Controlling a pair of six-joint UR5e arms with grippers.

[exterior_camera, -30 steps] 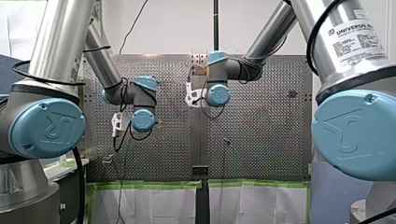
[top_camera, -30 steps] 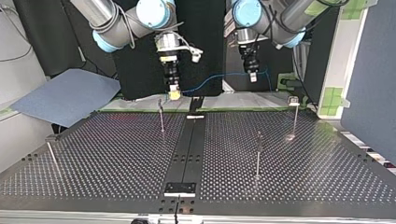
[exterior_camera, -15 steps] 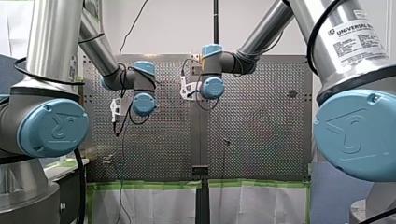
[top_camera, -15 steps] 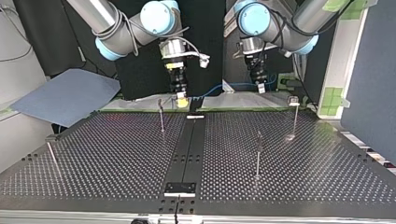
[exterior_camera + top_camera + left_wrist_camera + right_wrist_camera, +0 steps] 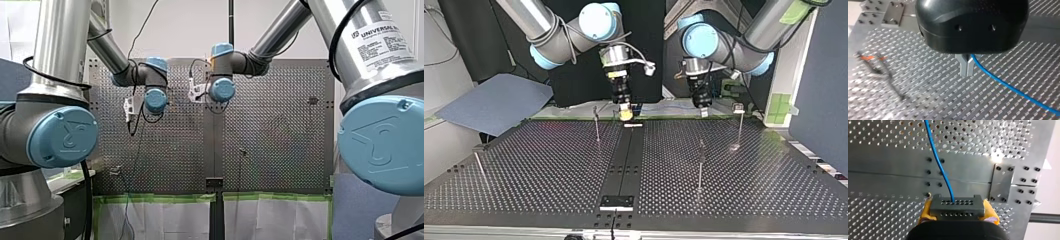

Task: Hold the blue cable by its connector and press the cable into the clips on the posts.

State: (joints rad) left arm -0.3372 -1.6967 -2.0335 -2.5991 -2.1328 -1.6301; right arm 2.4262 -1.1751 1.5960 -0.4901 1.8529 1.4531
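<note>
A perforated table (image 5: 549,165) is filling the top view, a dark strip (image 5: 626,150) running down its middle (a small plate (image 5: 616,202) is sitting at the near end). A blue-grey sheet (image 5: 494,102) is lying off its left corner, green tape (image 5: 780,107) sticking to a white panel (image 5: 793,60) at right.

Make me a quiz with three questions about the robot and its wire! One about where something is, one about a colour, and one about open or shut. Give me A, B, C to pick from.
1. Where is the connector?
A. Lying on the table. B. Between my right gripper's yellow pads. C. On top of a post.
2. What colour is the cable?
A. Red. B. Green. C. Blue.
3. How are my left gripper's fingers?
A. Shut. B. Wide open. C. Holding a ball.

Answers: 1 B, the right wrist view shows a pad on each side of it. 2 C, it runs blue out of the connector. 3 A, the left wrist view shows them pressed together on the cable.
</note>
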